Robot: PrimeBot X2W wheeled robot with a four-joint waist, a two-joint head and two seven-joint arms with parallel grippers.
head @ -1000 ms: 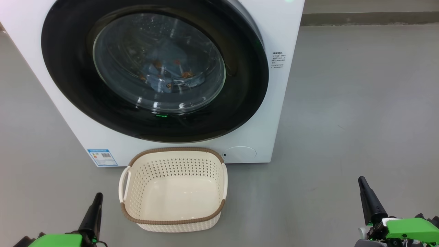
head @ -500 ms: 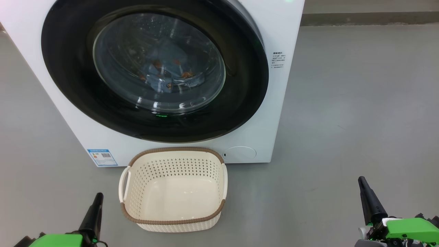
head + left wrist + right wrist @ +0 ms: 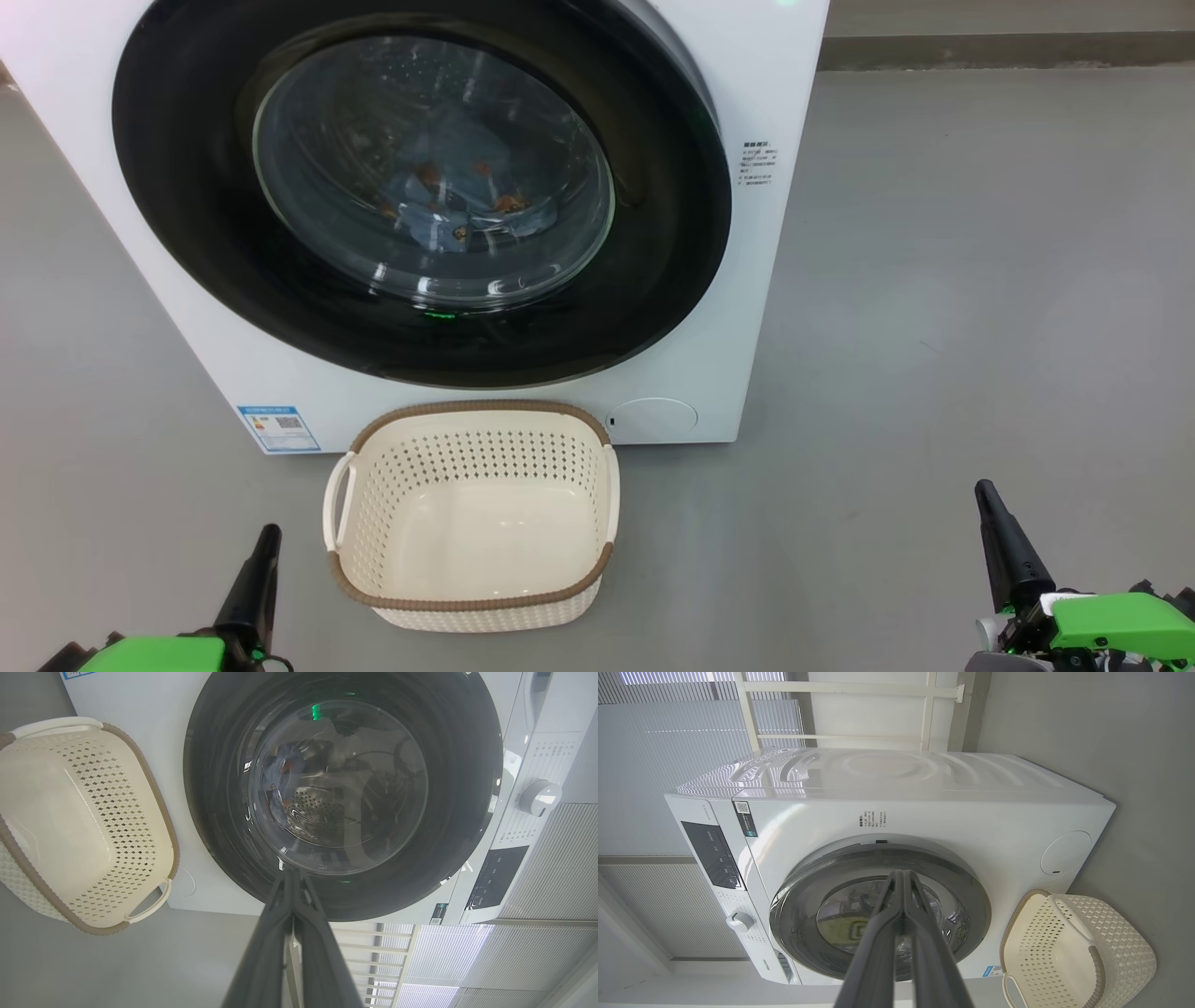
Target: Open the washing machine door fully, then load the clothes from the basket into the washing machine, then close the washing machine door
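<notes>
A glossy black rim and clear glass are shown by the washing machine door [image 3: 177,233], ahead of the left gripper [image 3: 270,534]. Matt cream perforated plastic is seen on the basket [image 3: 485,448], beside that gripper.

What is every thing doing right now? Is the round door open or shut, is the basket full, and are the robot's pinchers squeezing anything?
washing machine door: shut.
clothes: inside the washing machine, seen through the door glass.
basket: empty, upright on the floor in front of the machine.
left gripper: shut, holding nothing.
right gripper: shut, holding nothing.
</notes>
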